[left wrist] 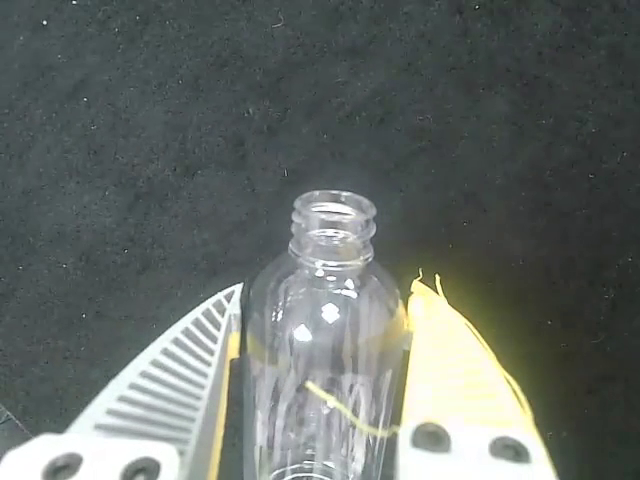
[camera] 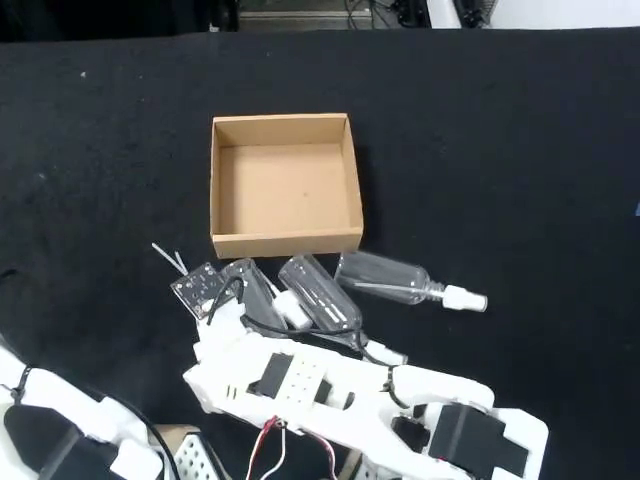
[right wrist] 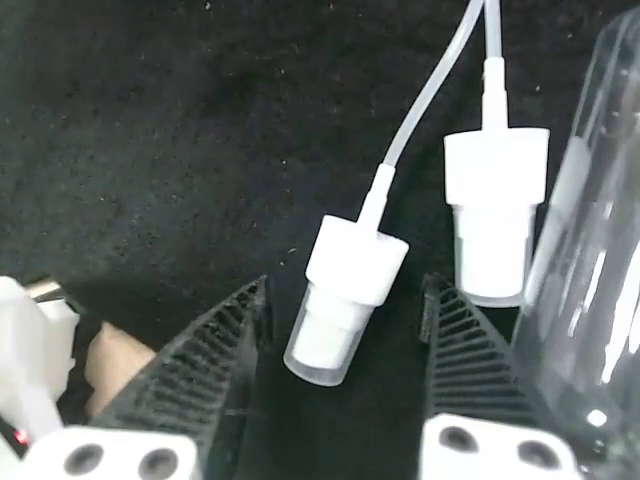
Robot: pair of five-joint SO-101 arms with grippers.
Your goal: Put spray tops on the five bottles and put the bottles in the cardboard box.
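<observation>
Right gripper (right wrist: 346,292), jaws open, straddles a loose spray top (right wrist: 355,262); left gripper (left wrist: 326,290) clamps an uncapped bottle (left wrist: 330,340). Step in hand, judged: capping. Next: close on the top, thread its tube into the neck. Cardboard box (camera: 215,180): upper centre, high view.

Topless bottle (left wrist: 320,330) in left claw (left wrist: 322,330)

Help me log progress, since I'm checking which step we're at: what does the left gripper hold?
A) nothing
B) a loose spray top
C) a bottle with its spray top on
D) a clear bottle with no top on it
D: the left gripper is shut on a clear bottle whose threaded neck is bare.
</observation>
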